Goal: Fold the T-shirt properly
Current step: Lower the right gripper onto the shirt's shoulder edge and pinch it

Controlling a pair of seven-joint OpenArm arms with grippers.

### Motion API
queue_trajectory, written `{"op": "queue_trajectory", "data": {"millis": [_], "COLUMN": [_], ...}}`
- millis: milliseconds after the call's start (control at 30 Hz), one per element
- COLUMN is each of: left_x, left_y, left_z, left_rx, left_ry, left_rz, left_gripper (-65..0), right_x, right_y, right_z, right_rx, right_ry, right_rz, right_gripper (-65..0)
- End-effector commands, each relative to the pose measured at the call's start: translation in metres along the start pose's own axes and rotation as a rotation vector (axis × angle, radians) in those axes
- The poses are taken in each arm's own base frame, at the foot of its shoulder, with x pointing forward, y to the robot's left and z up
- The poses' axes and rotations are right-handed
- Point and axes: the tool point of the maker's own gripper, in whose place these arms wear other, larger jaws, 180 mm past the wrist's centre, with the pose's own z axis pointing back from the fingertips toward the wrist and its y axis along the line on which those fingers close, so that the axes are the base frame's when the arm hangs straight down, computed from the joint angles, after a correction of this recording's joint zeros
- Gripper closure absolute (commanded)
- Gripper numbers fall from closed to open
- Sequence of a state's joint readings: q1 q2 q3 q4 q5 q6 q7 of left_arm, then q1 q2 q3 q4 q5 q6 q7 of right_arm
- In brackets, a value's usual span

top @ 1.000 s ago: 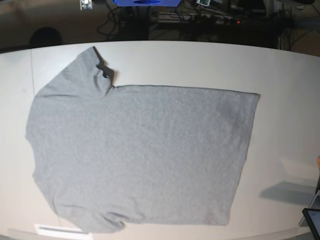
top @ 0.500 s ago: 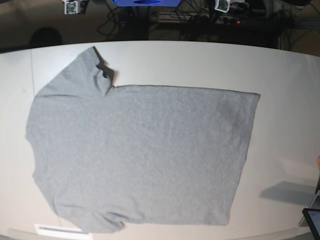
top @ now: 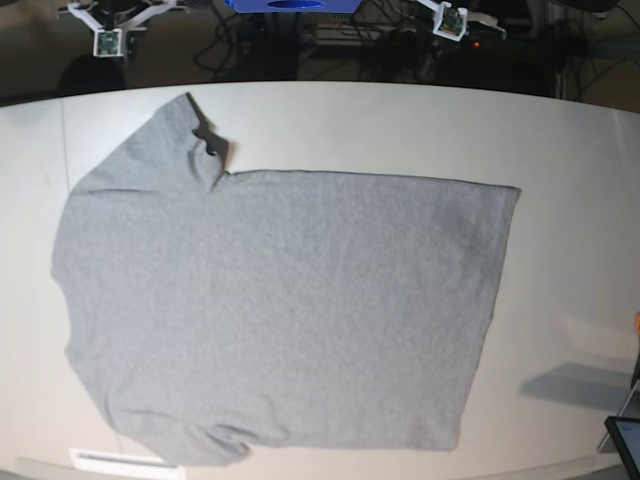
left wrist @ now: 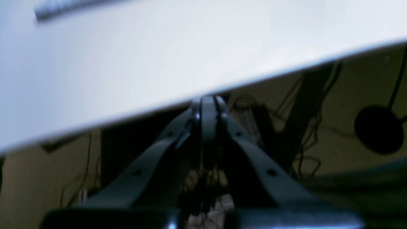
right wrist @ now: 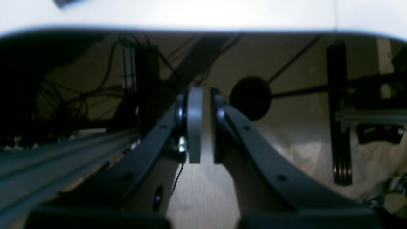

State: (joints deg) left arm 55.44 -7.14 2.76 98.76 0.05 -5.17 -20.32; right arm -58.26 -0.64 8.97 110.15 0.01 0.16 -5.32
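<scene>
The heather-grey T-shirt point(top: 280, 310) lies spread flat, plain side up, on the white table point(top: 570, 160), with its collar end at the left and its hem at the right. The far sleeve point(top: 160, 145) has a small turned-over dark corner. Both arms hang beyond the table's far edge, clear of the shirt. The right arm's end point(top: 105, 25) shows at top left and the left arm's end point(top: 450, 18) at top right. My left gripper point(left wrist: 208, 106) is shut on nothing. My right gripper point(right wrist: 206, 124) stands a narrow slit open, with nothing between its fingers.
A dark screen corner point(top: 625, 440) pokes in at the table's near right. A white strip point(top: 110, 460) lies at the near left edge. Behind the table are a blue object point(top: 290, 5), cables and stands on the floor.
The two arm ends have come further into view along the top edge, the left-hand one sliding leftward, the right-hand one rightward. The T-shirt has not moved.
</scene>
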Motion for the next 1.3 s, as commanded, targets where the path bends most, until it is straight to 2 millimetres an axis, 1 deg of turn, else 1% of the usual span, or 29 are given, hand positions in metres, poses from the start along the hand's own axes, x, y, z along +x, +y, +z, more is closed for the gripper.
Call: {"op": "queue_trajectory", "data": {"millis": [0,33,67,100,167,233,367,467,633,700,767,800,833,900,933,967,1000,1100,1267], "left_x": [0.014,0.019,0.024,0.028,0.031,0.04,0.034,0.038,0.039,0.04,0.04,0.042,0.044,0.045,0.045,0.046,0.046,0.048,0.048], "left_y": [0.001,0.003,0.01,0.019,0.037,0.056,0.09,0.108,0.111,0.11,0.111,0.111,0.112,0.113,0.113,0.113,0.113,0.115,0.115], "left_z": [0.004,0.003,0.003,0.003,0.003,0.001,0.005,0.005,0.005,0.004,0.003,0.002,-0.001,-0.003,-0.003,-0.003,-0.003,-0.006,-0.006], "left_rx": [0.0,0.006,0.03,0.062,0.119,0.167,0.249,0.292,0.299,0.299,0.3,0.302,0.305,0.309,0.309,0.309,0.309,0.313,0.314], "left_ry": [-0.044,-0.057,-0.068,-0.076,-0.085,-0.11,-0.057,-0.06,-0.062,-0.067,-0.07,-0.077,-0.083,-0.087,-0.087,-0.088,-0.09,-0.1,-0.1], "left_rz": [-0.005,-0.01,-0.026,-0.044,-0.079,-0.112,-0.161,-0.185,-0.19,-0.189,-0.189,-0.189,-0.189,-0.188,-0.188,-0.188,-0.188,-0.188,-0.187], "left_gripper": [0.0,0.0,0.0,0.0,0.0,0.0,0.0,0.0,0.0,0.0,0.0,0.0,0.0,0.0,0.0,0.0,0.0,0.0,0.0], "right_x": [0.011,0.014,0.018,0.024,0.03,0.036,0.049,0.057,0.061,0.063,0.064,0.063,0.063,0.066,0.069,0.07,0.07,0.077,0.092], "right_y": [-0.001,0.0,0.002,0.006,0.015,0.027,0.053,0.071,0.08,0.077,0.075,0.076,0.077,0.082,0.085,0.088,0.089,0.088,0.073], "right_z": [0.004,0.005,0.005,0.003,0.0,-0.002,-0.006,-0.007,-0.007,-0.007,-0.007,-0.006,-0.005,-0.002,0.0,0.003,0.006,0.011,0.012], "right_rx": [0.001,0.002,0.006,0.017,0.042,0.073,0.147,0.216,0.283,0.291,0.299,0.312,0.331,0.375,0.404,0.433,0.457,0.523,0.605], "right_ry": [-0.04,-0.048,-0.057,-0.074,-0.091,-0.108,-0.144,-0.159,-0.127,-0.13,-0.132,-0.13,-0.131,-0.136,-0.142,-0.145,-0.144,-0.153,-0.159], "right_rz": [0.0,0.0,-0.001,-0.006,-0.01,-0.02,-0.036,-0.047,-0.221,-0.266,-0.274,-0.269,-0.274,-0.321,-0.358,-0.388,-0.405,-0.505,-0.703], "right_gripper": [-5.7,-5.7,-5.7,-5.7,-5.7,-5.7,-5.7,-5.9,-6.2,-6.2,-6.5,-8.4,-12.5,-24.2,-29.3,-33.1,-34.1,-33.8,-33.8]}}
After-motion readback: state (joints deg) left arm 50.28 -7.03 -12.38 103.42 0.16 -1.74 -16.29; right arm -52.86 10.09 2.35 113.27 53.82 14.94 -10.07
